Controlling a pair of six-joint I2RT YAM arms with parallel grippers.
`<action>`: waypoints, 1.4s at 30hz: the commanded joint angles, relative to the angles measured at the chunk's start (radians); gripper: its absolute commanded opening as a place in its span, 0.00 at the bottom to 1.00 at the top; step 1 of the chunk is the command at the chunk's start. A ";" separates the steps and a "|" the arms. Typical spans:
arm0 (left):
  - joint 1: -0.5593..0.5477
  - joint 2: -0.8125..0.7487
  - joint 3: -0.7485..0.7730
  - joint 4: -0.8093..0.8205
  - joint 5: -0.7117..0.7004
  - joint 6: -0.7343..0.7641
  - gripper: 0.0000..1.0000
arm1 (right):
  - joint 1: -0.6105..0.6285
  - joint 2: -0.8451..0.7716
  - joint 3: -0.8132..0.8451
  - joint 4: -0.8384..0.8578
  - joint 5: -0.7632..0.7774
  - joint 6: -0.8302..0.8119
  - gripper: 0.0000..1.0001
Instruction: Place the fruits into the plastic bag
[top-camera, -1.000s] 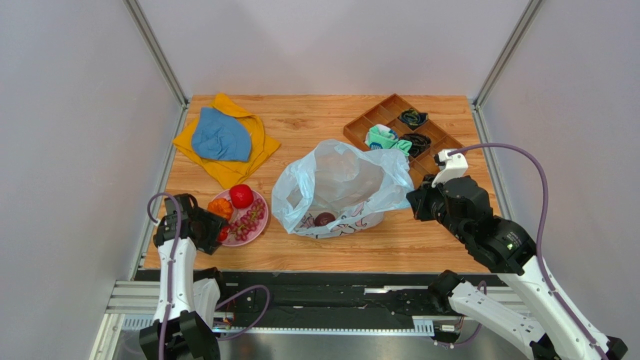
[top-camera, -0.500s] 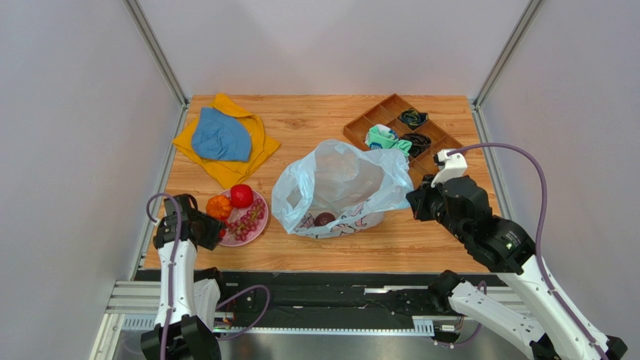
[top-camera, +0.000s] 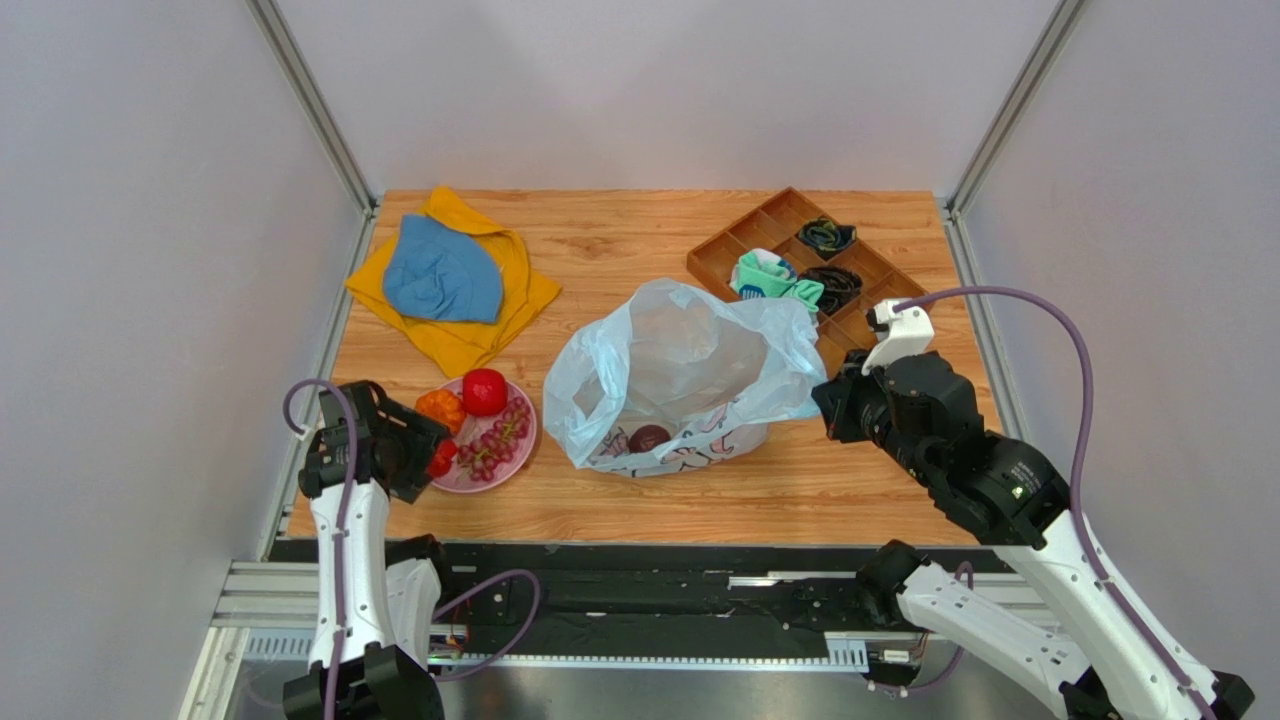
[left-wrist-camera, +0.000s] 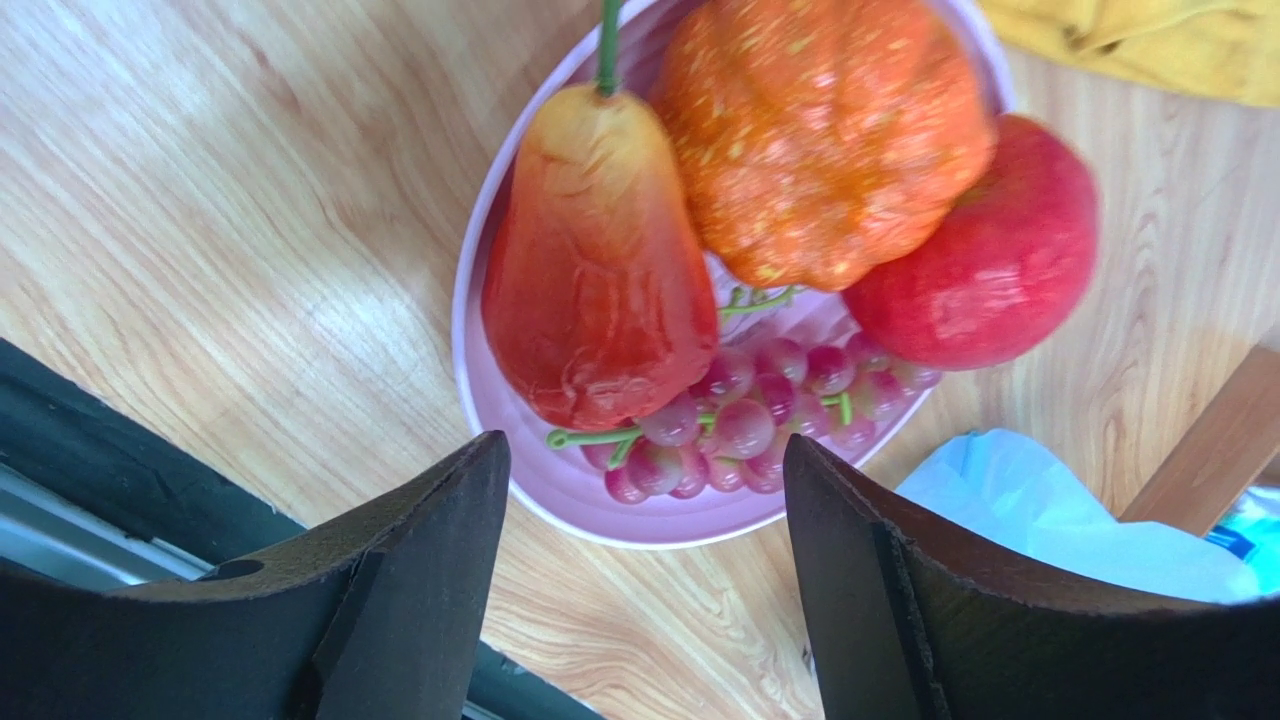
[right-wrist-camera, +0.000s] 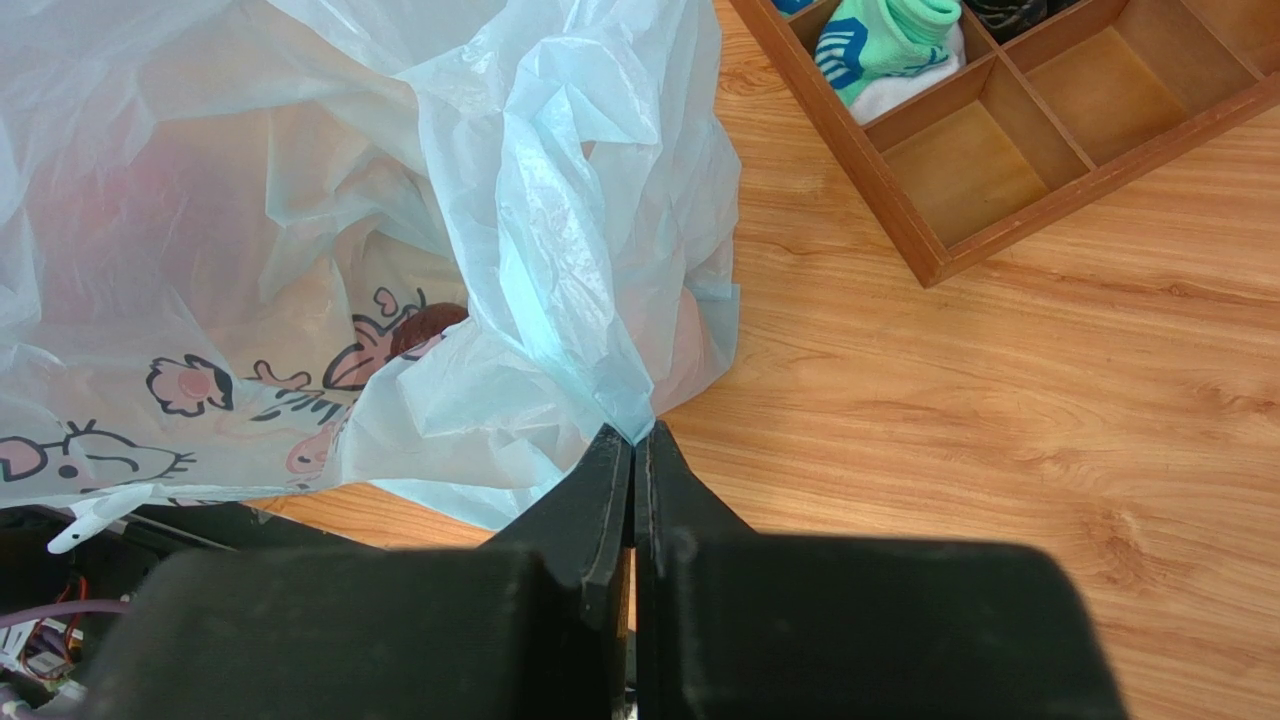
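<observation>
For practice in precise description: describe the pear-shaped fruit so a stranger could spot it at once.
At the wooden table's near-left corner sits a pink plate of fruit. Among the ribbed orange pumpkin, the apple and the grapes, the pear-shaped fruit alone is tapered, red-orange, with a green stem.

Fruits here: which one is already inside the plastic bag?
The dark purple plum, seen through the plastic bag; the others lie on the pink plate.

The top view looks down from high at the near edge over the whole worktop (top-camera: 631, 240); the left wrist view faces down, close over the pink plate (left-wrist-camera: 676, 518); the right wrist view sits close by the plastic bag (right-wrist-camera: 571, 195) and wooden tray (right-wrist-camera: 842, 150); the top view shows all three.
</observation>
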 joint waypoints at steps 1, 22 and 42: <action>0.009 0.003 0.077 -0.005 -0.054 0.039 0.76 | 0.000 -0.015 -0.014 0.047 0.002 -0.008 0.00; 0.014 0.116 0.003 0.120 -0.017 0.013 0.74 | 0.000 -0.024 -0.026 0.055 0.002 -0.013 0.00; 0.043 0.176 -0.030 0.165 0.000 -0.001 0.70 | 0.000 -0.008 -0.032 0.056 0.007 -0.012 0.00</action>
